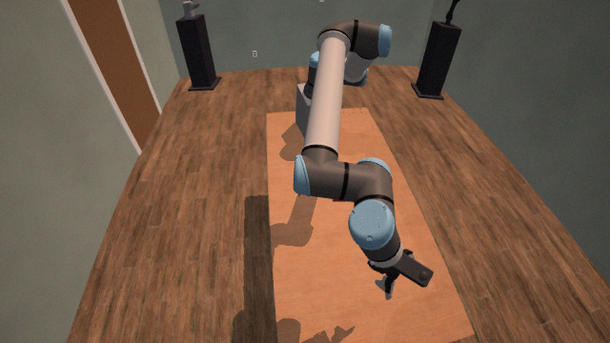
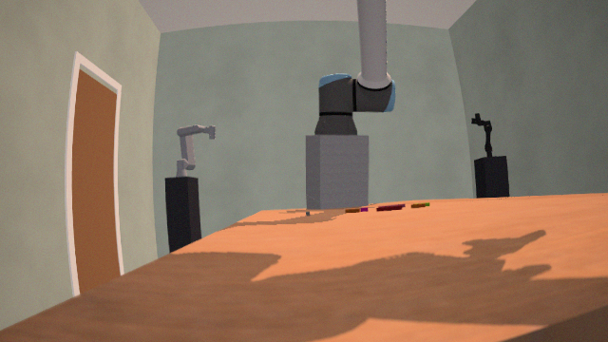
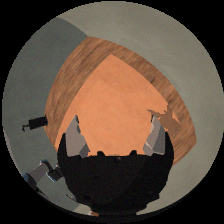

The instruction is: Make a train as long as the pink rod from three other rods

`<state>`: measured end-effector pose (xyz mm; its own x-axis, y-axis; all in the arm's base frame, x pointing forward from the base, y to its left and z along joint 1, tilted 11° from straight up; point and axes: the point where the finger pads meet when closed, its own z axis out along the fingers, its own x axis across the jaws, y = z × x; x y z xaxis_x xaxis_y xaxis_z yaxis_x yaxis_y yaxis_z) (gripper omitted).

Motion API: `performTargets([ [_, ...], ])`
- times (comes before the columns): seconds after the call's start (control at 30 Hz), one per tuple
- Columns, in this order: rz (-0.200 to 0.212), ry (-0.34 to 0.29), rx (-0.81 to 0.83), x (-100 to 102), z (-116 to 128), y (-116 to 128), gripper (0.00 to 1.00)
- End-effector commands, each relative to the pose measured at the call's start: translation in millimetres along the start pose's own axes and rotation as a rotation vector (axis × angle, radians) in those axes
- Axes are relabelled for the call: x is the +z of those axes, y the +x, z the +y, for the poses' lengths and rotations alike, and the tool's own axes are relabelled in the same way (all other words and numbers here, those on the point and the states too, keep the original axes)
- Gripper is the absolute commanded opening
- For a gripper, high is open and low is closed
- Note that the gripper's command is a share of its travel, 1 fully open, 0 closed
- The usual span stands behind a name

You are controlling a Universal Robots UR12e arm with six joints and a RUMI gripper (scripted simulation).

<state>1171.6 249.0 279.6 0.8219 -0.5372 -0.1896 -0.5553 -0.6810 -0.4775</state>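
Orange-brown table (image 1: 305, 295) runs long, from the arm's grey pedestal (image 2: 336, 171) at the far end to the near edge. Arm (image 1: 326, 95) stretches out over it, wrist hanging above the near end. Gripper (image 1: 390, 286) hovers above the table, jaws spread fully, nothing between them; wrist view shows only bare table between the fingertips. Rods are all at the far end, close to the pedestal, well apart from the gripper: exterior view shows a short row, a dark red/purple one (image 2: 390, 207), an orange-and-green pair (image 2: 420, 205) right of it, a small orange-magenta bit (image 2: 356, 209) left, and a tiny grey piece (image 2: 308, 214) further left. Can't pick out the pink rod at this size. Judgement: rods look rigid, light, thin and low-lying. Pinch across the width at mid-length so they don't swivel; short ones leave little margin.
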Motion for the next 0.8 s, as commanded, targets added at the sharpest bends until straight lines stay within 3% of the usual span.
performTargets([
  [0.0,0.003,0.000,-0.001,-0.4,1.8,0.9,1.00],
  [0.4,0.019,-0.010,-0.005,12.8,30.7,9.9,1.00],
  [0.77,0.059,-0.040,-0.014,47.0,112.3,25.8,1.00],
])
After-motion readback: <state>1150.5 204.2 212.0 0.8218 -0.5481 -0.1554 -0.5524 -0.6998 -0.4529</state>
